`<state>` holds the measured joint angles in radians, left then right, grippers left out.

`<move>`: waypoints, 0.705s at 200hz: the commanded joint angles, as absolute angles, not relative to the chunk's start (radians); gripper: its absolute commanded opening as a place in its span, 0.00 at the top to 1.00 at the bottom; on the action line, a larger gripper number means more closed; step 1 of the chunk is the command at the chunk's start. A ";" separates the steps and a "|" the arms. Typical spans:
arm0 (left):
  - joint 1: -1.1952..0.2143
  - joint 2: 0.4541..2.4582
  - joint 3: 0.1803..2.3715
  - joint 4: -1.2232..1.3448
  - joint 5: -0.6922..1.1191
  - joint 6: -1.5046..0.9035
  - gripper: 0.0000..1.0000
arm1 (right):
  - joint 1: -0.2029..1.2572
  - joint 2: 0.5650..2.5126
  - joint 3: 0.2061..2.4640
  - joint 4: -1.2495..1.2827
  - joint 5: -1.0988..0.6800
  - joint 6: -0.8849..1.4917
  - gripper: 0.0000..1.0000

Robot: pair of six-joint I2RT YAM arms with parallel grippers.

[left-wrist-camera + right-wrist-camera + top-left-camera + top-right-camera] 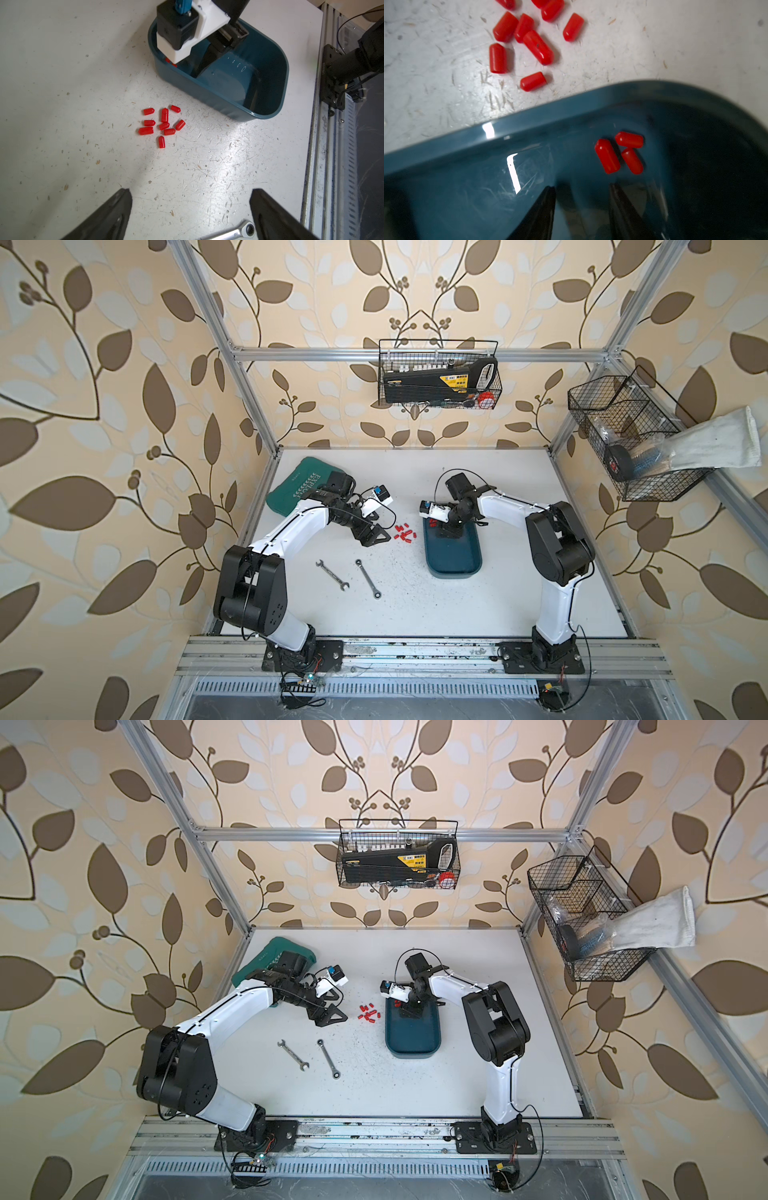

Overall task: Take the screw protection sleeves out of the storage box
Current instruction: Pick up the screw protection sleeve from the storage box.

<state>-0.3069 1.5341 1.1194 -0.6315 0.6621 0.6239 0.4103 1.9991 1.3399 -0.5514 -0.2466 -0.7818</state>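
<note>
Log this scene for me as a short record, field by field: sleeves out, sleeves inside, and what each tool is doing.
Out on white table: nine small red plastic sleeves, beside the dark teal plastic box
Inside box: three sleeves
Left tool: open, empty, over the table
Right tool: open, empty, inside the box

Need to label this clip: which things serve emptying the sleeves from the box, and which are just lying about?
Job: storage box; three sleeves inside; sleeves already out; right gripper; left gripper.
Lying about: open-end wrench; ratchet wrench; green tool case; back wire basket; side wire basket.
</note>
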 commanded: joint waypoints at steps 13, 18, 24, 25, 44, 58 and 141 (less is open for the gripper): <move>-0.301 1.505 1.133 -0.633 0.722 0.605 0.05 | 0.426 2.055 1.396 -0.544 -0.191 -0.794 0.55; -0.301 1.504 1.135 -0.636 0.725 0.606 0.05 | 0.428 2.062 1.402 -0.546 -0.189 -0.795 0.55; -0.301 1.503 1.137 -0.639 0.727 0.606 0.05 | 0.428 2.067 1.406 -0.545 -0.189 -0.795 0.55; -0.301 1.502 1.137 -0.640 0.727 0.606 0.05 | 0.428 2.068 1.407 -0.545 -0.189 -0.795 0.55; -0.300 1.497 1.138 -0.640 0.722 0.606 0.05 | 0.432 2.084 1.419 -0.543 -0.186 -0.795 0.55; -0.299 1.496 1.140 -0.644 0.720 0.606 0.05 | 0.436 2.091 1.428 -0.545 -0.186 -0.797 0.56; -0.293 1.499 1.147 -0.650 0.706 0.608 0.05 | 0.445 2.060 1.397 -0.557 -0.181 -0.833 0.86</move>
